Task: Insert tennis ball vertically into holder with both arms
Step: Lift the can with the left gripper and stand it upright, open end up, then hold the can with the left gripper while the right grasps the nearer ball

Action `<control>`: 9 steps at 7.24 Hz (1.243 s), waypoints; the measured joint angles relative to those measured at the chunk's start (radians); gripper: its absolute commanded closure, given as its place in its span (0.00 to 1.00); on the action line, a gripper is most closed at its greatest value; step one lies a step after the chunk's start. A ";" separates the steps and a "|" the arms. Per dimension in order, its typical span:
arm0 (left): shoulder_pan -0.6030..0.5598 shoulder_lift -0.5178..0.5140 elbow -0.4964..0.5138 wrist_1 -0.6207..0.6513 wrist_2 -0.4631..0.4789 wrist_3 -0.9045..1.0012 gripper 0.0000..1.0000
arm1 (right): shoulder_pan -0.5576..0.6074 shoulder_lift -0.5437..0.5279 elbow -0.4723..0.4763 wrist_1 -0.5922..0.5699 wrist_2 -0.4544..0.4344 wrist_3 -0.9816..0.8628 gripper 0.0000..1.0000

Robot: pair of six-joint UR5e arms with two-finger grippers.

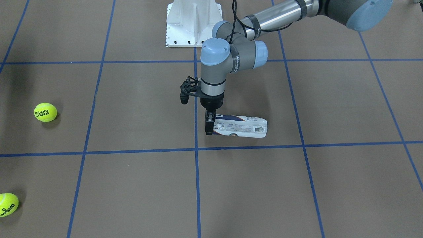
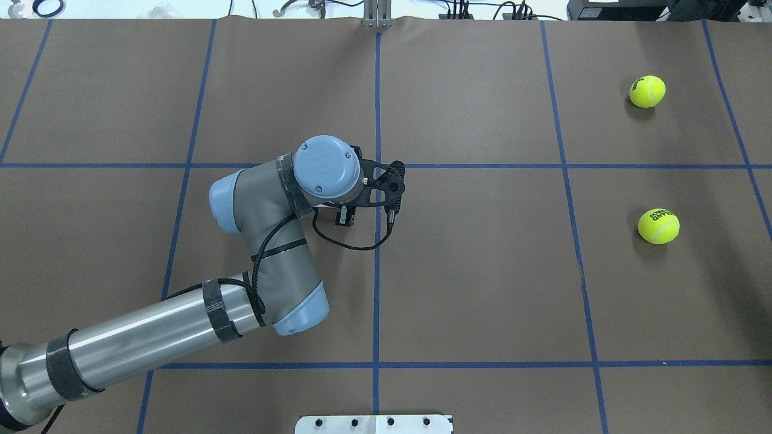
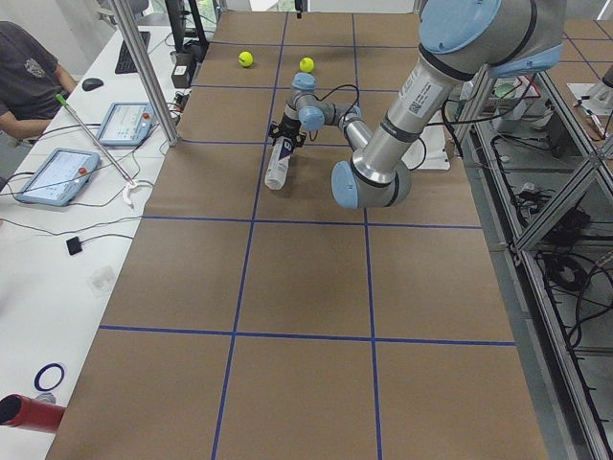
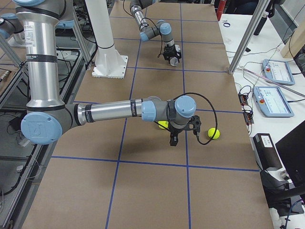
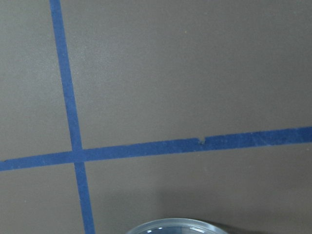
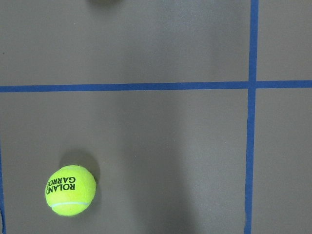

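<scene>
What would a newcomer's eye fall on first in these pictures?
The left arm's gripper reaches down at one end of the tennis-ball can, which lies on its side near the middle of the table. Two yellow-green tennis balls, a Roland Garros ball and a Wilson ball, sit apart on the robot's right side.

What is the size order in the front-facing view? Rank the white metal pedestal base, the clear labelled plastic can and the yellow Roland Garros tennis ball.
1. White metal pedestal base, though cropped at the top.
2. Clear labelled plastic can.
3. Yellow Roland Garros tennis ball.
</scene>
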 measured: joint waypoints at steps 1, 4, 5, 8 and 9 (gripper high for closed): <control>-0.004 0.000 0.000 -0.081 0.000 -0.048 0.24 | 0.000 0.004 0.003 0.000 0.000 0.000 0.00; -0.037 -0.002 -0.024 -0.415 0.002 -0.314 0.24 | 0.000 0.023 0.012 0.000 0.001 0.002 0.00; -0.044 0.000 -0.028 -0.553 0.004 -0.432 0.24 | -0.003 0.032 0.020 0.001 0.001 0.002 0.00; -0.035 0.048 -0.013 -0.976 0.096 -0.700 0.23 | -0.075 0.056 0.089 0.007 -0.028 0.062 0.00; -0.031 0.062 0.020 -1.100 0.129 -0.737 0.23 | -0.126 0.066 0.117 0.039 -0.066 0.135 0.00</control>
